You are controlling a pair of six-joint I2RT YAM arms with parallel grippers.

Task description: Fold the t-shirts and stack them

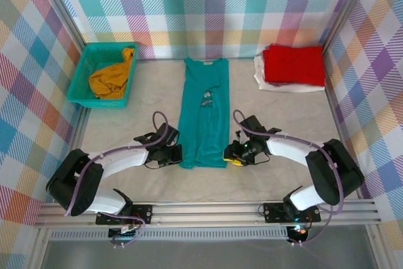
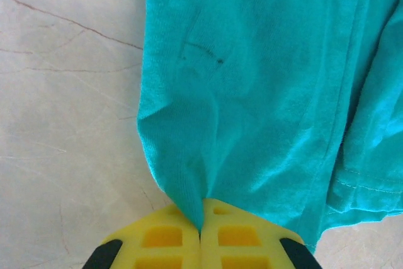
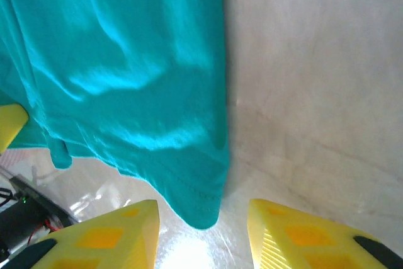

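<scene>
A teal t-shirt (image 1: 203, 111) lies flat in the middle of a pale table (image 1: 283, 118), folded lengthwise into a long narrow strip that runs from the near edge toward the back wall, neckline at the far end and a small white print showing at mid-length; its near hem sits between the two robot arms. The left gripper (image 1: 177, 154) is at the near left corner of that hem; in the left wrist view its yellow fingers (image 2: 164, 237) are pressed together with a pinch of teal cloth gathered into a ridge between them. The right gripper (image 1: 233, 154) is at the near right corner; in the right wrist view its fingers (image 3: 119, 234) stand spread apart, with the hem corner lying in the gap and not clamped. The cloth looks thin, light and limp, so it would likely sag and crease unless both hem corners are taken close to the edge and moved evenly. At the far right a folded red t-shirt (image 1: 293, 64) rests on a white t-shirt (image 1: 259, 75); at the far left a mustard t-shirt (image 1: 113, 77) is crumpled inside a teal mesh basket (image 1: 80, 96).
</scene>
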